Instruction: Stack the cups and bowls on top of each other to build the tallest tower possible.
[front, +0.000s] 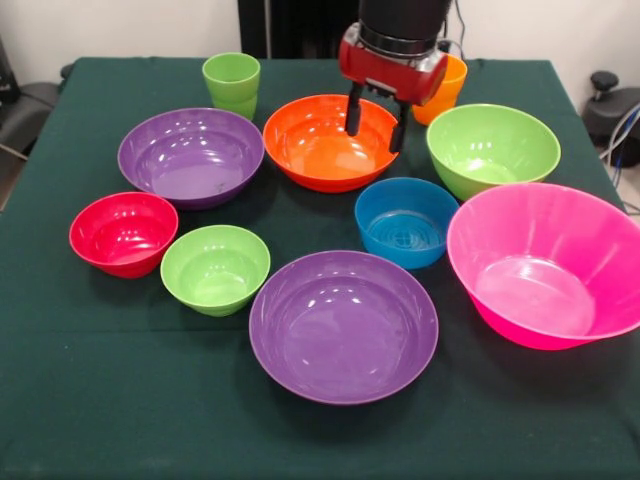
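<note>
My pincer (376, 122) is hanging spread and empty over the large orange bowl (325, 148) at the far middle of the worktop (90, 400), its two dark fingers (354, 112) dipping toward the bowl's right side without clearly touching it; I am pinching nothing.

Going outward from there, the orange cup (447, 92) is standing just behind my wrist on the right, partly hidden, and the light green cup (232, 82) is standing upright at the far left. The large lime green bowl (492, 148) is sitting to the right of the orange one, and one purple bowl (191, 155) to its left. Nearer, the small blue bowl (405, 222) is resting in the middle, with the huge pink bowl (545, 265) tilting slightly at the near right. The second purple bowl (343, 325) is lying nearest the front, and the small lime green bowl (215, 268) and the red bowl (123, 233) are sitting side by side at the near left.

As I am judging it, the tower is not begun: every bowl and cup is lying singly on the cloth, none inside or atop another. All the stacking is left, probably starting with a wide bowl into the pink one.
</note>
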